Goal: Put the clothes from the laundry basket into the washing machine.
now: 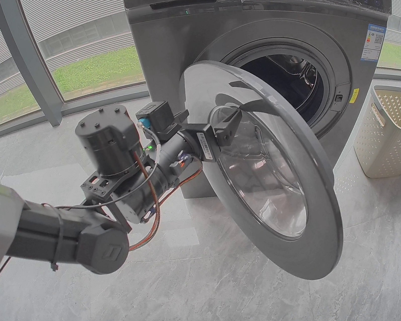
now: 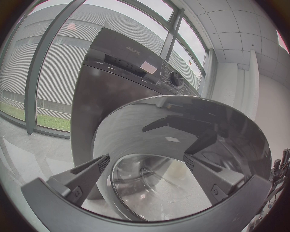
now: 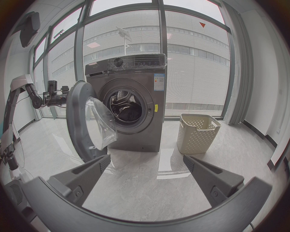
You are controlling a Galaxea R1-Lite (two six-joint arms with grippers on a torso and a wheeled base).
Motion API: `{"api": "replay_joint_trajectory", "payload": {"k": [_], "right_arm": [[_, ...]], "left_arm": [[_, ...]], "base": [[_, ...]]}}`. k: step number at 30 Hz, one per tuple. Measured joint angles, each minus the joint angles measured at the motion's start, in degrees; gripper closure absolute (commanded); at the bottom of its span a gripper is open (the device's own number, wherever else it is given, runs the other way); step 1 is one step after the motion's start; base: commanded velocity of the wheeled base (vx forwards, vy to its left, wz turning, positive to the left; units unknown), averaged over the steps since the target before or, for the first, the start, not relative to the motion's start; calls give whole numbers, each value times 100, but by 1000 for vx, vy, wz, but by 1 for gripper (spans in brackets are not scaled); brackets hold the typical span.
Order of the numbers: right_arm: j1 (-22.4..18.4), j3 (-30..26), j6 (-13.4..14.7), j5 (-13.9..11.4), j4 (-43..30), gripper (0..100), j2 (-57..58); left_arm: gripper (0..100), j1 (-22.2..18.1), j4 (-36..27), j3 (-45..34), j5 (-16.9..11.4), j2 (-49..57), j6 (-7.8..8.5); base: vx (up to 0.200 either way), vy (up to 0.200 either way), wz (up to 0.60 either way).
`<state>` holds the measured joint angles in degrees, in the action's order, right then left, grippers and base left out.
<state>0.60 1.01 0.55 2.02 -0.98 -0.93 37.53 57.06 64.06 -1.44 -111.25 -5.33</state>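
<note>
bright daylight through windows (image 1: 88,45), reflections on door (image 2: 136,127), dark fisheye corners

Head view looks down on the grey front-loading washing machine (image 1: 169,41) — left wrist camera hugs its round glass door (image 2: 130,127), right wrist camera stands farther back.

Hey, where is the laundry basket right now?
In the head view the cream laundry basket stands on the floor at the robot's right, beside the washing machine, on the side away from its open door.
</note>
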Motion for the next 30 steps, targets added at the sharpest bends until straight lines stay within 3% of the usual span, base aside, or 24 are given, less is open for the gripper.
{"api": "replay_joint_trajectory", "payload": {"k": [6, 18, 25, 30], "right_arm": [[0, 0, 2, -4, 0, 0, 0], [0, 0, 16, 7, 0, 0, 0], [0, 0, 27, 9, 0, 0, 0], [0, 0, 32, 9, 0, 0, 0]], "left_arm": [[0, -72, -68, 818, 199, -507, -154], [0, -306, -161, 2439, 992, -1447, -597], [0, -328, -180, 2497, 1025, -1614, -633], [0, -304, -162, 1882, 1006, -1362, -630]], "base": [[0, 0, 0], [0, 0, 0], [0, 0, 0], [0, 0, 0]]}}
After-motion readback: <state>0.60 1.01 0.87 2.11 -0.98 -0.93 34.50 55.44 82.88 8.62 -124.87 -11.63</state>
